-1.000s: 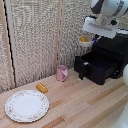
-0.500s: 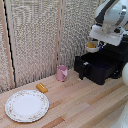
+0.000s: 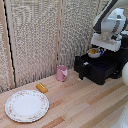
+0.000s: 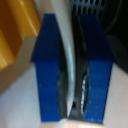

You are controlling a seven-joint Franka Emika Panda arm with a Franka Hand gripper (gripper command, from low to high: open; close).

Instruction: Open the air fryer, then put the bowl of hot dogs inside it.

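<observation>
**Bowl held over the open drawer, release still to come**

Wooden table [image 3: 80,107] planks fill the foreground, carrying a floral-rimmed plate [image 3: 26,105] nearest the camera, a lone orange sausage piece [image 3: 42,88] just behind it, and a pink cup [image 3: 61,73] further back by the slatted screen. Beyond these, towards the exterior view's right, sits the glossy black air fryer [image 3: 112,62] with its drawer [image 3: 97,67] pulled out; the handle [image 3: 83,70] juts from the drawer front, untouched now.

So the opening step looks done, and so does the pick-up: the white bowl [image 3: 94,52] with its hot dogs [image 3: 93,50] hangs above the drawer rather than resting on the table. The gripper [image 3: 100,50] sits at the bowl's rim, beneath the white arm. In the wrist view the blue fingers [image 4: 49,70] are pressed close on a thin pale wall between them, which I judge to be the bowl's rim, with orange-yellow showing to one side.

What remains, by my reading, is lowering the bowl into the drawer's cavity, letting go, and drawing clear. Whether the bowl already touches the drawer cannot be told from here.
</observation>
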